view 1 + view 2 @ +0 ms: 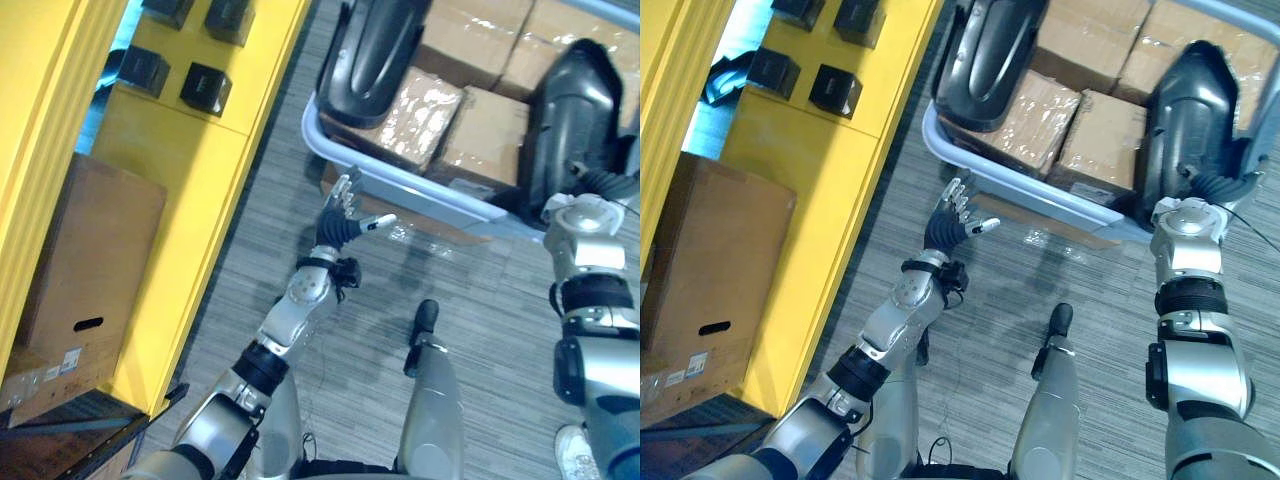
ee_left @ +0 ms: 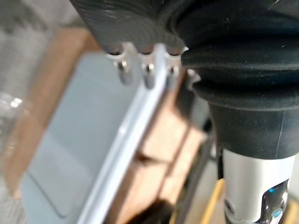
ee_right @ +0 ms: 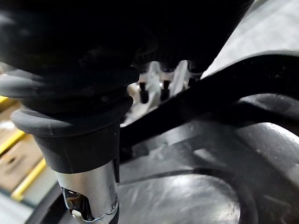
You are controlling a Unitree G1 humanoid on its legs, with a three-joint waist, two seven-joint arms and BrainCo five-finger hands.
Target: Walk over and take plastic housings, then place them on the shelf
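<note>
Right housing (image 1: 1195,110): leaning upright against boxes (image 1: 1100,125) at the cart's (image 1: 1040,195) right side.
Right hand (image 1: 1212,188): pressing against its near edge, fingers hidden behind the rim, so I cannot tell its grip.
Left hand (image 1: 955,220): hovering with fingers spread wide, near the cart's left corner.

Head views. Left arm (image 1: 298,300) enters at 7 o'clock and is bent at the elbow, with the forearm running toward 1 o'clock. Left hand (image 1: 347,218) is raised near frame centre. Its fingers (image 1: 344,190) are straight, spread and pointing to 12 o'clock, and its thumb (image 1: 380,222) is out toward 3 o'clock. It holds nothing.

Right arm (image 1: 1190,300) enters at 5 o'clock and stands almost straight up the 3 o'clock side, forearm toward 12 o'clock. The wrist is bent toward 2 o'clock. Right hand (image 3: 154,32): the dark ribbed cover is visible in the wrist view.
</note>
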